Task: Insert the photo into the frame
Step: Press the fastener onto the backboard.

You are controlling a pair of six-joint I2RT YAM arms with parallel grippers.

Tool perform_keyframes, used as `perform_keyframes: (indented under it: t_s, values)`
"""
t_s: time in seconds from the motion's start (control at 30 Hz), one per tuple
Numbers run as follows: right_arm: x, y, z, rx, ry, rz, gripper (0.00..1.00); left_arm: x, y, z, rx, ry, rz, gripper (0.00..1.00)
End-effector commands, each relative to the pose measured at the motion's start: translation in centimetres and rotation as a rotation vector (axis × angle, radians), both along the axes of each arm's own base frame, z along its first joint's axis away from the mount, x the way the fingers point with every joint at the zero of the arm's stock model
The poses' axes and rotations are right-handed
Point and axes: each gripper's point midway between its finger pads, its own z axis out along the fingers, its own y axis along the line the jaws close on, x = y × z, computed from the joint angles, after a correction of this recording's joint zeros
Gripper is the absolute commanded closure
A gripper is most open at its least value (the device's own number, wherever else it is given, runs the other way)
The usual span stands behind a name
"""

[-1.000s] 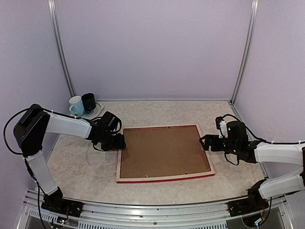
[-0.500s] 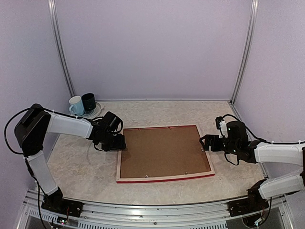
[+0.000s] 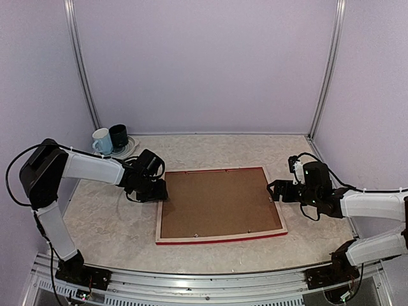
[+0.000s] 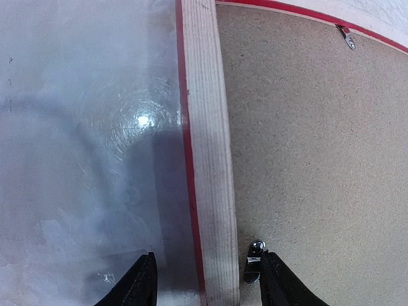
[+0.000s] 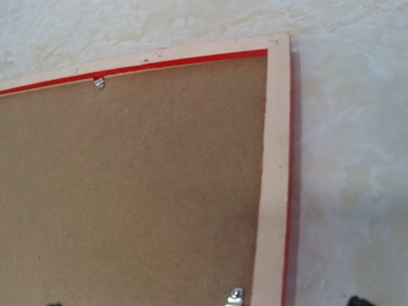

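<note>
The frame point(image 3: 220, 238) lies face down on the bench point(image 3: 115, 223), with the backing board point(image 3: 217, 203) seated in it. No view shows the photo, and I cannot tell whether it sits under the board.

The step in hand looks like taking the frame by its side rails. The left jaws stand about half open astride the left rail. One finger is over the bench and the other is over the board, just beside a metal clip point(image 4: 254, 260). There is a gap on each side, so nothing is held. The right jaws are spread wide at the right rail, also holding nothing.

To do this well, the left jaws should close squarely on the wood. The inner finger should stay off the clip so it neither bends the clip nor slips. The outer finger should stay low against the rail's red edge. The right side should match this before any lift, or the thin frame may twist.

Compared with a second ago, the left jaws have narrowed. The frame, board and right jaws look unchanged.
</note>
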Motion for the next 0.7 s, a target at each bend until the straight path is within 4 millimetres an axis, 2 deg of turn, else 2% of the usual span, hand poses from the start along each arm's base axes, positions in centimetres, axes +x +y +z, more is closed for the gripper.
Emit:
perform_keyframes:
  t_s: [0.0, 0.67]
  values:
    - [0.12, -0.03, 0.44, 0.017, -0.019, -0.003, 0.04, -1.43, 0.99, -1.29, 0.063, 0.062, -0.006, 0.46]
    - [0.12, 0.03, 0.23, 0.015, -0.014, 0.0, 0.04, -1.3, 1.07, -0.64, 0.057, 0.054, -0.007, 0.54]
